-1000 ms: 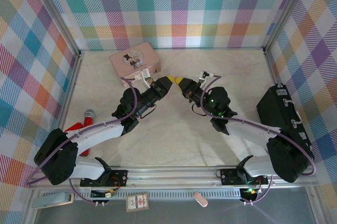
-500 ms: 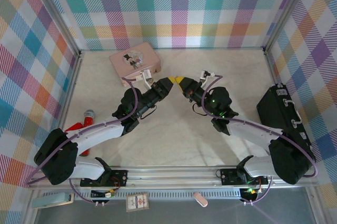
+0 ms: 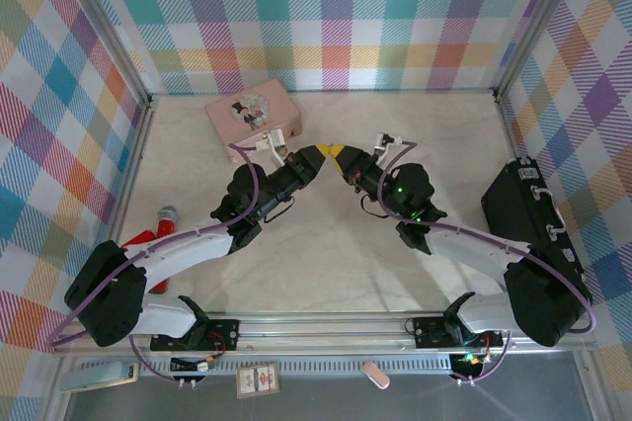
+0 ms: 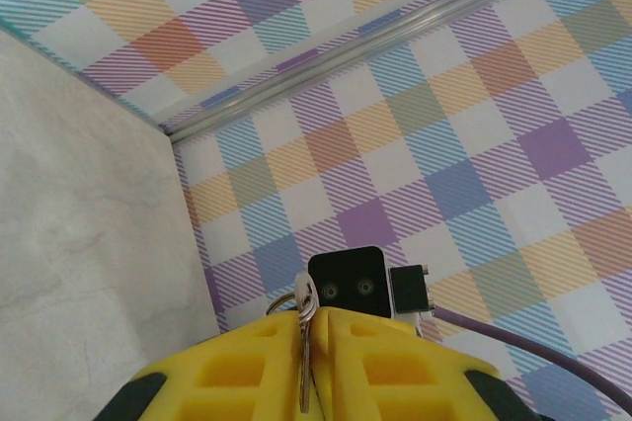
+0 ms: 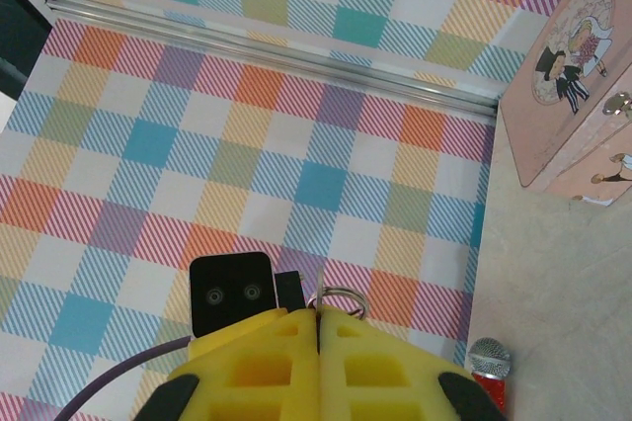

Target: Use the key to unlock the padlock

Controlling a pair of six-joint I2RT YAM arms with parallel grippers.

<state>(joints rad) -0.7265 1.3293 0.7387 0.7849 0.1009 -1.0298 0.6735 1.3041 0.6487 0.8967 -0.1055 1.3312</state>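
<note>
The padlock's brass body is too small or too hidden to make out, so where it lies cannot be told. The key (image 4: 303, 367) is a flat silver blade standing on edge in the seam of the left gripper (image 4: 304, 320). That gripper's yellow fingers are pinched narrowly on it, and a thin silver ring (image 4: 294, 295) sits at the key's far end, just past the fingertips. The right gripper (image 5: 318, 317) has its yellow fingers pressed together to a hairline seam, with a silver loop (image 5: 337, 296) at its tip. Something thin is caught in that seam. From above, the two grippers meet nose to nose, tips nearly touching, over the middle of the pale table (image 3: 326, 263). Just beyond them, to the far left, sits the pink box (image 3: 253, 115). A black case (image 3: 528, 213) lies at the table's right edge, and a red-handled toy microphone (image 3: 163, 221) lies near the left wall.
</note>
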